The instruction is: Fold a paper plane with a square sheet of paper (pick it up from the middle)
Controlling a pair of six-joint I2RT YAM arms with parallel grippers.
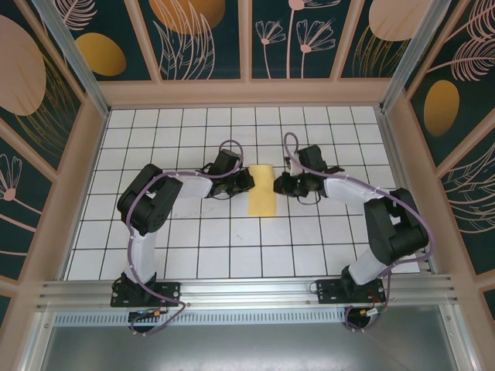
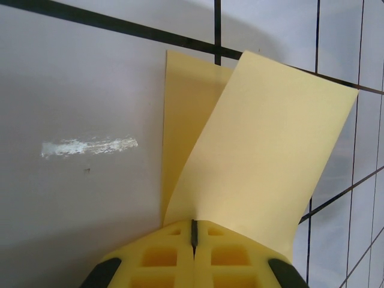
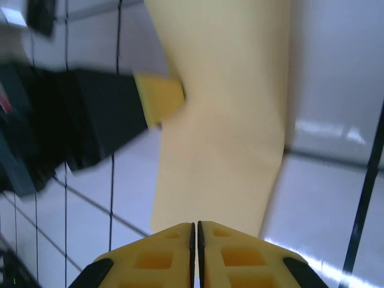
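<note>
No readable text, label, brand, number or sign. On wall panels [image 1: 201, 35]: drawn leaves and flowers, no letters. On table [image 1: 232, 247]: white tiles with black grid lines, no marking. On square sheet of paper [image 1: 261, 193]: plain yellow, nothing printed. Small parts at arm bases [image 1: 143, 292]: too small to read.

A white tabletop [image 1: 193, 255] ruled with thin black grid lines into square tiles is seen. The yellow square sheet of paper [image 1: 262, 192] is laid near its middle as a narrow strip, with one layer flat on the tiles and another layer raised off it. A whitish scuff mark [image 2: 90, 146] is seen on the bare surface near the paper's edge
</note>
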